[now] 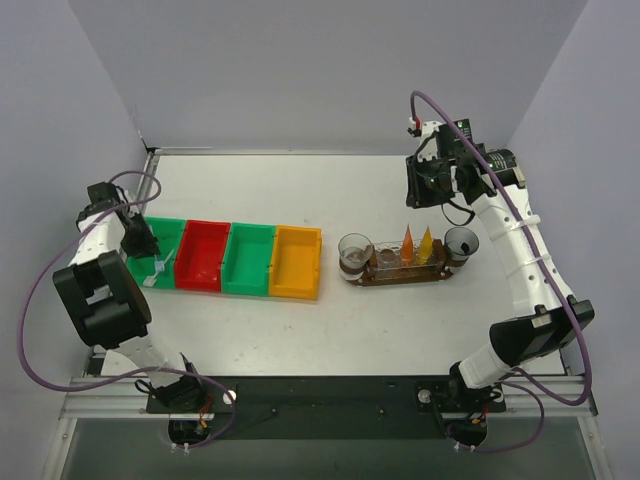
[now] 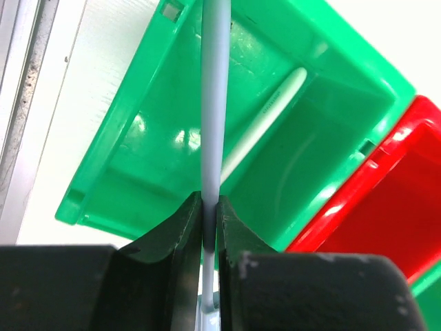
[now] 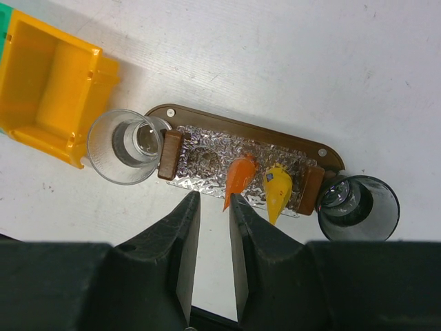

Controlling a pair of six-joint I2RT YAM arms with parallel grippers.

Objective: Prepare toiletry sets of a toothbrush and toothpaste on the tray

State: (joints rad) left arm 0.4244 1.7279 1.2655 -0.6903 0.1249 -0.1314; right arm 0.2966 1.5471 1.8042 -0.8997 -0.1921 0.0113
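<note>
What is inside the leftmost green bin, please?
A white toothbrush lies in the green bin. A second toothbrush, clamped in the left end effector, crosses in front; that end effector hides part of the near rim.

The top camera sits high at six o'clock, facing twelve over the whole table (image 1: 300,190). The left wrist camera is close above the green bin (image 2: 117,158) at nine o'clock. The right wrist camera looks down from higher on the tray (image 3: 162,112) at three o'clock. The top view shares both.

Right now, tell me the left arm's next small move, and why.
Probably lift straight up. The left gripper is clamped on one toothbrush above the green bin, where a second toothbrush lies; the tray shows both tubes but no brush.
</note>
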